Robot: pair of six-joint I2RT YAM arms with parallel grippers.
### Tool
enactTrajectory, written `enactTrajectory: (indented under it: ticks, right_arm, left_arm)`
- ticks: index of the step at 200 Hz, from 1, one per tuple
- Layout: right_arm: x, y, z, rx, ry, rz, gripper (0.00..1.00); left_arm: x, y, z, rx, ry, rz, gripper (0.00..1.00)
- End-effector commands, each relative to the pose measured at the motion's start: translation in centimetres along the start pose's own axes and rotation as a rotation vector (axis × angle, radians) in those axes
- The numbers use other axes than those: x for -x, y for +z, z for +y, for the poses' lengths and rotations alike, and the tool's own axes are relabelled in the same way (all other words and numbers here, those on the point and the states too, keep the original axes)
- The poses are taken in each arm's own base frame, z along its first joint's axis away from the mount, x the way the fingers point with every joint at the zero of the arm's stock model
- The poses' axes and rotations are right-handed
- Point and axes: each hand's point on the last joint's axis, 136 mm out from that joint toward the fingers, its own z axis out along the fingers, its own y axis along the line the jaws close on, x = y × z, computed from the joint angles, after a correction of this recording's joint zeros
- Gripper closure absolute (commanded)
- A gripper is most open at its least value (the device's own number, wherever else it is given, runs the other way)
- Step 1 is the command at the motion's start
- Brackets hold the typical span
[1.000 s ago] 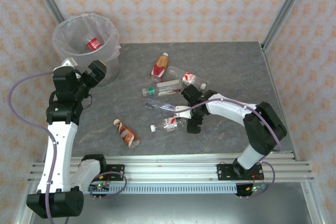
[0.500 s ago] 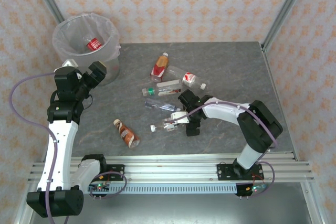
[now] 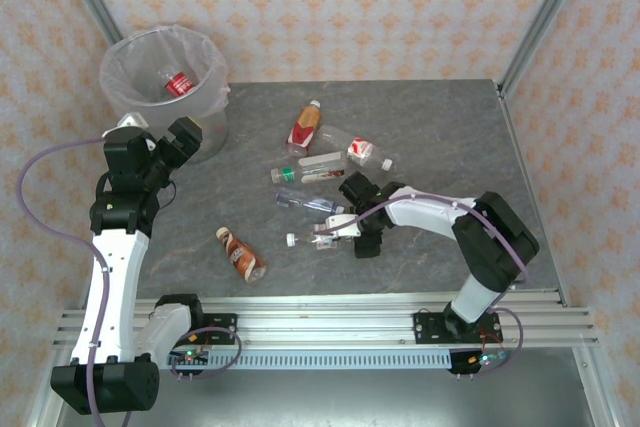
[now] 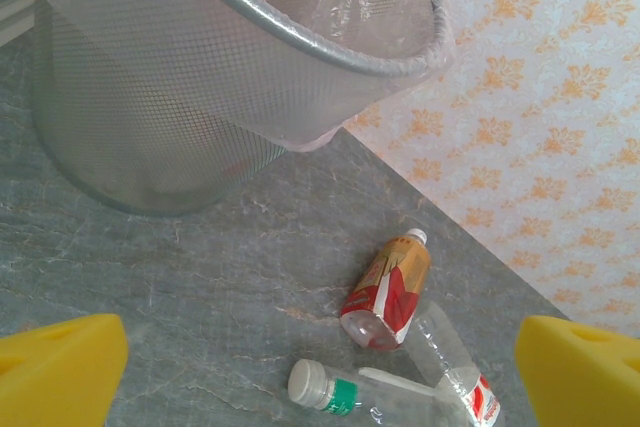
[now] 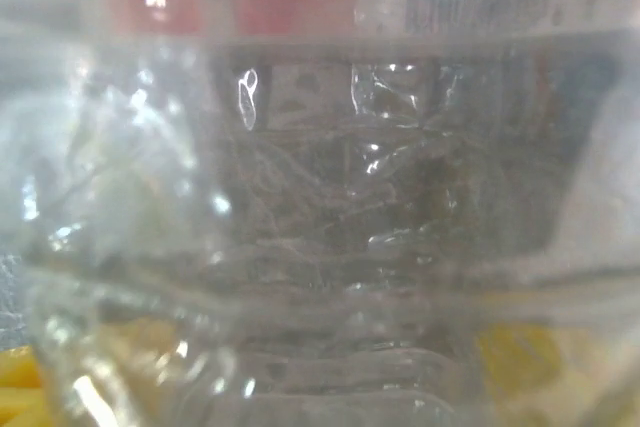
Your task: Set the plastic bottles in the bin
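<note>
A crushed clear bottle (image 3: pixel 312 238) lies just below the centre of the overhead frame, white cap to the left, with the right gripper (image 3: pixel 340 231) at its bottom end. In the right wrist view the crumpled plastic sits right against the lens, with yellow pads (image 5: pixel 20 392) low in the frame. I cannot tell whether the fingers clamp it or merely flank it.

This looks like the pickup. The squeeze should go across the body, firm enough that the thin, slippery plastic does not pop out, and the lift should go straight up before swinging to the upper left.

Above it on the table (image 3: pixel 450 127) lie a clear bottle (image 3: pixel 300 199), a green-labelled bottle (image 3: pixel 310 167), a red-and-white one (image 3: pixel 366 152) and an orange one (image 3: pixel 303 129). A brown bottle (image 3: pixel 240 253) lies at lower left.

The bin (image 3: pixel 213 97) stands in the upper left corner, lined with a bag, and holds at least one red-labelled bottle (image 3: pixel 178 83). The left gripper (image 3: pixel 183 137) hangs beside it, spread wide and holding nothing.
</note>
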Motion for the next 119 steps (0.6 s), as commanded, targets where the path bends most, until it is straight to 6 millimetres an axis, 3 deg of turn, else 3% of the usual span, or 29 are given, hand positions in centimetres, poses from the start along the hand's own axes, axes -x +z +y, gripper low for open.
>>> enactTrajectory:
  ticks: [1,59,119]
  right_arm:
    - [0.1,0.4,-0.7,-0.047,0.001,-0.006,0.24]
    - [0.3,-0.4,-0.8,-0.057,-0.010,-0.017,0.40]
    - [1.4,-1.8,-0.9,-0.084,0.025,-0.094,0.42]
  left_arm:
    - [-0.4,0.1,1.0,0.039,0.003,0.006,0.00]
    - [-0.3,0.0,1.1,0.043,0.004,0.004,0.00]
    - [-0.5,0.0,1.1,0.040,0.006,0.013,0.00]
